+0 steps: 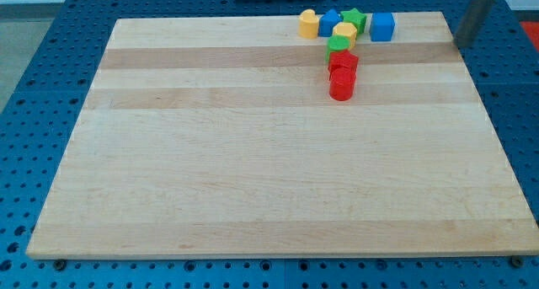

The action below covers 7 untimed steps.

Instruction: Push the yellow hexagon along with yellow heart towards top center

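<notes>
The yellow hexagon [344, 32] lies near the board's top edge, right of centre, in a tight cluster. The yellow heart [308, 24] is at the cluster's left end, apart from the hexagon, with a blue block [329, 22] between them. A green star [354, 19] touches the hexagon's upper right. My tip [461, 43] is blurred at the board's top right corner, well to the right of all the blocks and touching none.
A blue cube [382, 26] sits right of the star. Below the hexagon runs a column: a green block [338, 45], a red block [343, 63] and a red cylinder [341, 84]. The wooden board [253, 171] lies on a blue perforated table.
</notes>
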Tool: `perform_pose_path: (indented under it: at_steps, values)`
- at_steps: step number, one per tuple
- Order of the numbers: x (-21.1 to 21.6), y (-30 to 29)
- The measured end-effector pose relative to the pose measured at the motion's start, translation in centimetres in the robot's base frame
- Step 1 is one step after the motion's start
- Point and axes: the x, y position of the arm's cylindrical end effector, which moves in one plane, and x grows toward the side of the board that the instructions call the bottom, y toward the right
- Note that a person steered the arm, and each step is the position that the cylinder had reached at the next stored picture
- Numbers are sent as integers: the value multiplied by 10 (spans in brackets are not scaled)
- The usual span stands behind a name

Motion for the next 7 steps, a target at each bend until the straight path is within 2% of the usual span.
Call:
perform_pose_path:
  at_steps: [2,7]
  values:
    - [-1,-80]
    - [-6,-168]
